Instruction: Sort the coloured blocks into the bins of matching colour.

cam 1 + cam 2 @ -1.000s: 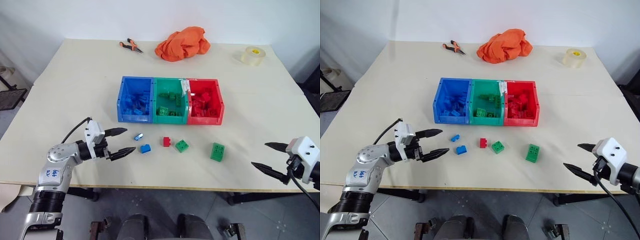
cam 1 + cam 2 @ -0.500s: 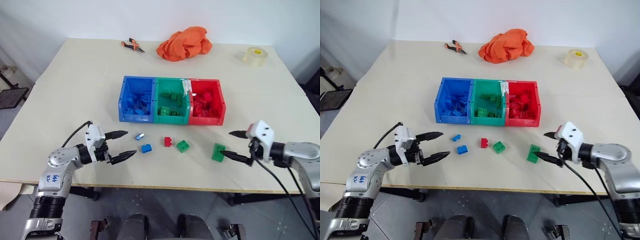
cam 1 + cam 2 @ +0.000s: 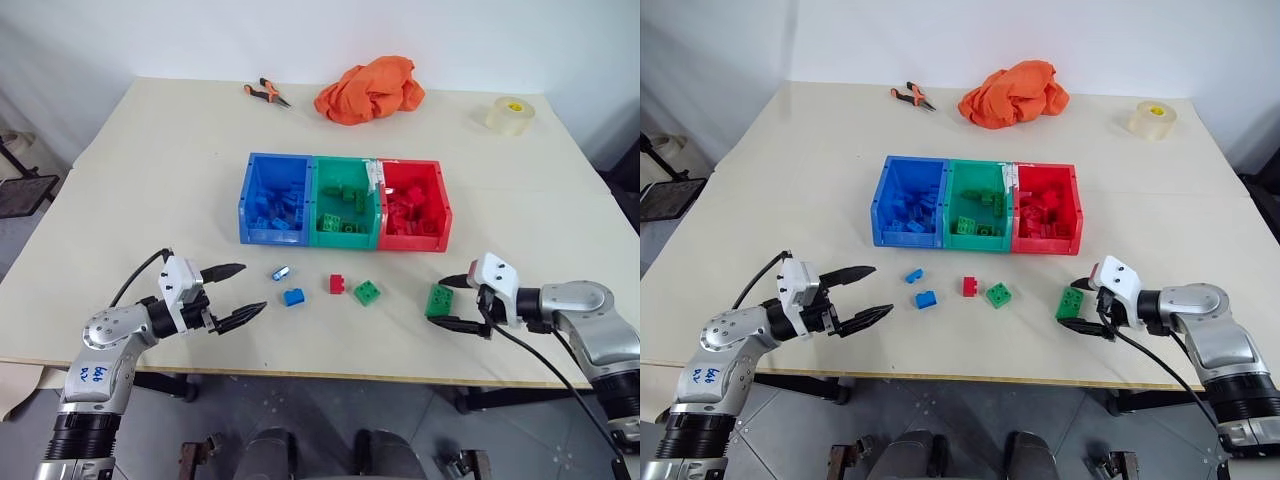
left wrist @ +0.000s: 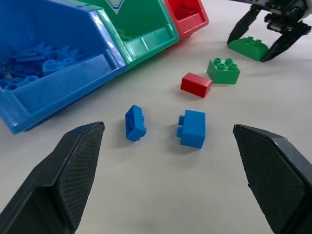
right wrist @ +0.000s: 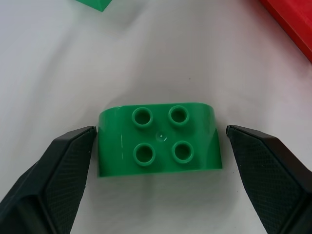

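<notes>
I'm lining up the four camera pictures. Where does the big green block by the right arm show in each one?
Left eye view: big green block, right of the small green block, at the right end effector.
Right eye view: same spot.
Left wrist view: far off, between the other arm's fingers.
Right wrist view: centre, between the open fingers.
Shared landmark: the red bin.

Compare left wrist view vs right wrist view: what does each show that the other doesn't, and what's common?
Left wrist only: blue bin, green bin, two blue blocks, red block, the right gripper seen from outside, open.

Right wrist only: the four studs on top of the large green block close up, each finger a small gap from its ends.

Both: that large green block, the smaller green block, the red bin, the table.
</notes>
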